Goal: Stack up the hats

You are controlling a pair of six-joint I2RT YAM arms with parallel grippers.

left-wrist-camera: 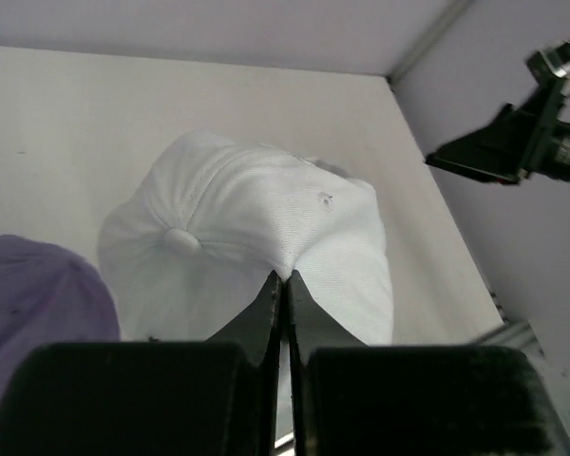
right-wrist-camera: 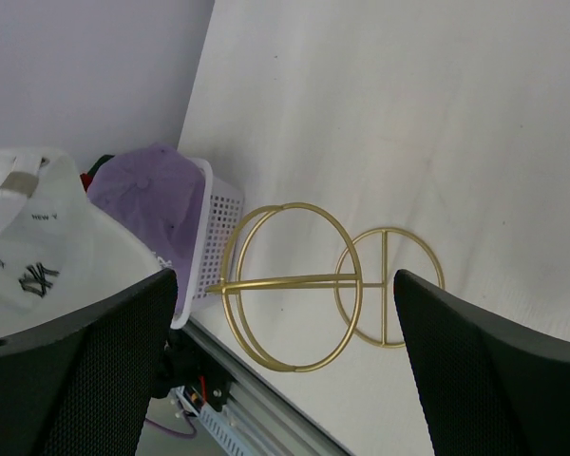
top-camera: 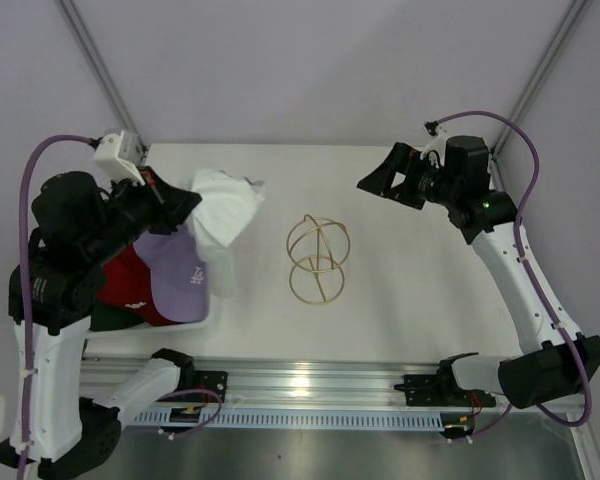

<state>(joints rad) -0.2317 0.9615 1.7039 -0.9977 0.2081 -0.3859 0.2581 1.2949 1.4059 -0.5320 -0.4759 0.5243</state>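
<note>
My left gripper (top-camera: 192,205) (left-wrist-camera: 285,277) is shut on a pinch of a white-looking cap's crown (left-wrist-camera: 256,228). The cap (top-camera: 225,208) hangs lifted at the back left, above the tray's far end; in the right wrist view it (right-wrist-camera: 38,256) shows a dark logo. A lavender cap with a white logo (top-camera: 175,268) (left-wrist-camera: 38,294) (right-wrist-camera: 157,195) lies on top of a red cap (top-camera: 125,285) in the white tray (right-wrist-camera: 218,223). A dark cap edge (top-camera: 105,318) shows below the red one. My right gripper (top-camera: 375,180) (right-wrist-camera: 283,285) is open and empty, raised at the back right.
A thin gold wire stand (top-camera: 318,258) (right-wrist-camera: 294,285) lies in the middle of the table, right of the tray. The metal rail (top-camera: 310,385) runs along the near edge. Walls close in the back and both sides.
</note>
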